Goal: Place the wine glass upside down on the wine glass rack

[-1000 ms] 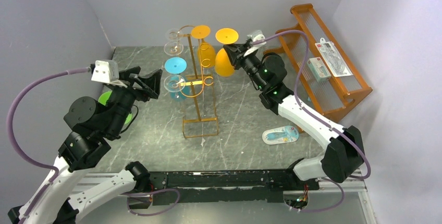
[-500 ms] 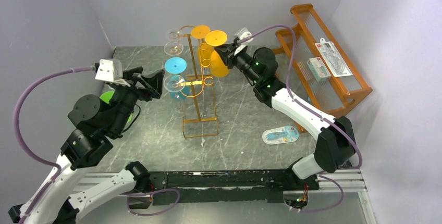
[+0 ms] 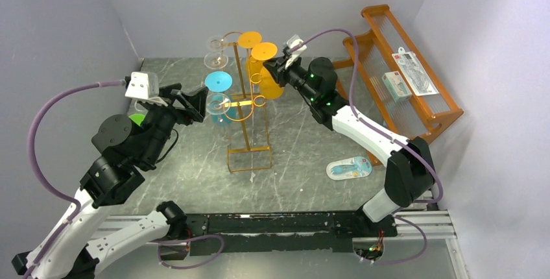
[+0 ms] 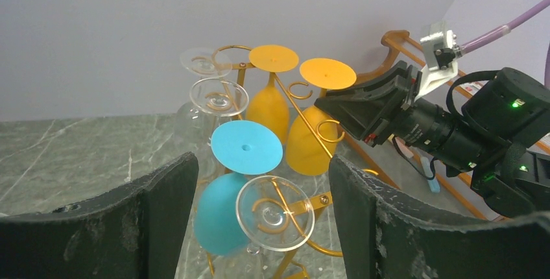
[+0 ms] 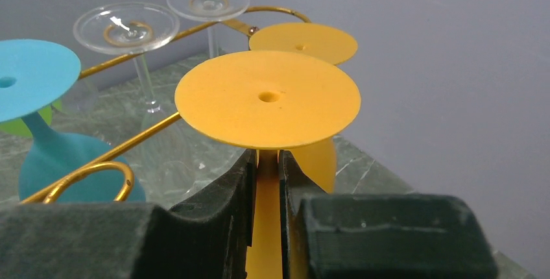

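The wine glass rack [image 3: 248,111] is a tall golden wire stand at the table's middle, also in the left wrist view [image 4: 293,105]. My right gripper [image 3: 276,69] is shut on the stem of an orange wine glass [image 3: 264,51]. It holds the glass upside down, foot up, close against the rack's right side. In the right wrist view the fingers [image 5: 227,194] pinch the orange stem [image 5: 267,227] just under the foot [image 5: 267,97]. My left gripper [image 3: 194,102] is open and empty, left of the rack and facing the hung glasses [image 4: 259,181].
Another orange glass [image 3: 250,39], a blue glass [image 3: 218,81] and three clear glasses [image 3: 216,44] [image 3: 216,104] hang upside down on the rack. An orange stepped shelf [image 3: 415,78] with packets stands at the right. A blue packet [image 3: 349,168] lies on the table; a green object [image 3: 134,121] sits behind my left arm.
My right gripper has carried the orange glass a little leftward and down, closer to the rack's upper right hooks. My left arm has shifted slightly right.
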Tool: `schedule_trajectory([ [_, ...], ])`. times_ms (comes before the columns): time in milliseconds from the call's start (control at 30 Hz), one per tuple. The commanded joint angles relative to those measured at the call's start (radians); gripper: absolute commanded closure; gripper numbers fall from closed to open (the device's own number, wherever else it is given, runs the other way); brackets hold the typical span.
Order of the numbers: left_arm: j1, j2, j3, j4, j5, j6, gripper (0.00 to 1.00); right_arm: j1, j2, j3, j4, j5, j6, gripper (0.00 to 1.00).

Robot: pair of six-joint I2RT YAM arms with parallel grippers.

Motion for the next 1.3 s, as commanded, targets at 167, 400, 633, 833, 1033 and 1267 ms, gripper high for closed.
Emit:
schedule_trajectory([
  [167,-0.005,-0.005,-0.012,-0.016,0.003,0.009,0.22,0.0,0.032,0.029,0.006,-0.03,0.012,1.0],
  [400,-0.005,-0.009,-0.016,-0.019,-0.004,0.011,0.22,0.007,0.046,0.035,0.015,-0.06,0.016,1.0],
  [633,-0.005,-0.009,-0.017,-0.022,-0.007,0.014,0.22,0.014,0.049,0.029,0.037,-0.087,0.014,1.0],
  [833,-0.005,-0.015,-0.017,-0.027,-0.012,0.015,0.22,0.019,0.073,0.054,0.012,-0.066,-0.008,1.0],
  [1033,-0.005,-0.017,-0.015,-0.032,-0.015,0.016,0.22,0.02,0.093,0.08,0.005,-0.047,-0.026,1.0],
  [1267,-0.005,-0.017,-0.018,-0.03,-0.014,0.014,0.22,0.02,0.085,0.079,0.039,-0.033,0.012,1.0],
])
